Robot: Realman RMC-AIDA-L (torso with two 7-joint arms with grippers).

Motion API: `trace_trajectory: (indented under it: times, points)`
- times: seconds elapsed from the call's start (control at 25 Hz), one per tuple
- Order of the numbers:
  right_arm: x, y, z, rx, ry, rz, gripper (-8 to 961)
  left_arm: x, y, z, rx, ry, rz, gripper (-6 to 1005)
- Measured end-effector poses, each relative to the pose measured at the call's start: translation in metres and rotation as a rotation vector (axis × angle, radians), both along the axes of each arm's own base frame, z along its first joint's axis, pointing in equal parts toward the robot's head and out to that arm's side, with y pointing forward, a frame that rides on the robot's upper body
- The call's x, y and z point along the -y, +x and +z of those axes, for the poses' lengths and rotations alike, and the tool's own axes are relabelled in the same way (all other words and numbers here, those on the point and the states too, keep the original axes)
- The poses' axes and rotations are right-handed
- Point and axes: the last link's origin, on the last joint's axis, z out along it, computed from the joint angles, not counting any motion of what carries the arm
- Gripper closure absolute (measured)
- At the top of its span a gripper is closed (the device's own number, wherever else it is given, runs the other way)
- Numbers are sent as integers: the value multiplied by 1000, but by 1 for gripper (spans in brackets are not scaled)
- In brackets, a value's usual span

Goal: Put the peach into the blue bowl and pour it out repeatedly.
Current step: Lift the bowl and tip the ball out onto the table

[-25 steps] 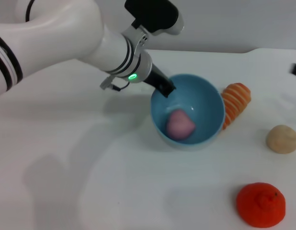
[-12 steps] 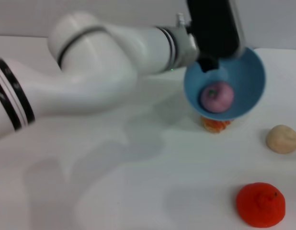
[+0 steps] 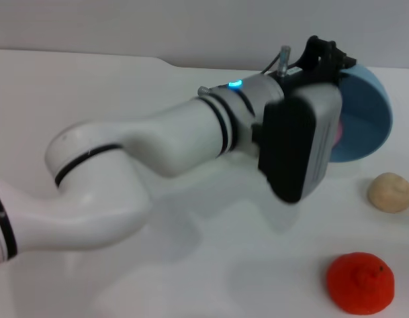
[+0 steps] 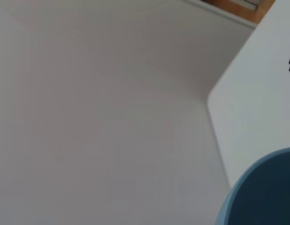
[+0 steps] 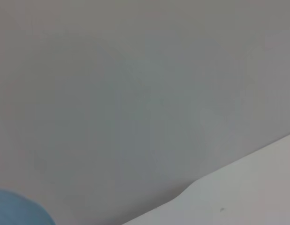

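Note:
My left arm reaches across the table in the head view. Its gripper is shut on the rim of the blue bowl and holds it raised off the table at the right, tipped steeply on its side. Only a thin pink sliver of the peach shows inside the bowl, behind the black wrist housing. The bowl's edge also shows in the left wrist view and in the right wrist view. My right gripper is out of view.
A beige round lump lies on the white table at the right, below the bowl. An orange-red bumpy fruit lies at the front right. My left arm blocks the table's middle.
My left gripper has lifted the bowl from the table, carried it to the right and tipped it further over. The peach has gone almost out of sight behind the wrist.

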Motion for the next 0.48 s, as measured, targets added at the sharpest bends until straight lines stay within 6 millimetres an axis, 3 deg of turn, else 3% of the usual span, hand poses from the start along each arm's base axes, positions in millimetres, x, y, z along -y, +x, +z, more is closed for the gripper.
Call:
trace_trajectory:
  times: [0.48]
  points:
    - [-3,-2,-2,-7,-1,7,442,20,-15,-8,-18,64,-183,1001]
